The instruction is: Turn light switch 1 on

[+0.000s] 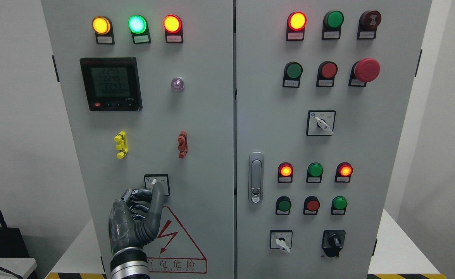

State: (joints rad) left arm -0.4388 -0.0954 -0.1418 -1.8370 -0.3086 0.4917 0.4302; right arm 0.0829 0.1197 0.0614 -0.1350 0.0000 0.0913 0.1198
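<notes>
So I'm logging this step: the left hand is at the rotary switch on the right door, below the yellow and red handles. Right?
Not quite. The head view shows the left hand at the rotary switch on the left door, below the yellow handle and red handle.

Left hand (134, 221) — dark grey, ribbed fingers (155, 209), glossy palm — metallic wrist cuff.

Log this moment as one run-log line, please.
left hand | thumb on switch | left door | right hand unseen
</notes>
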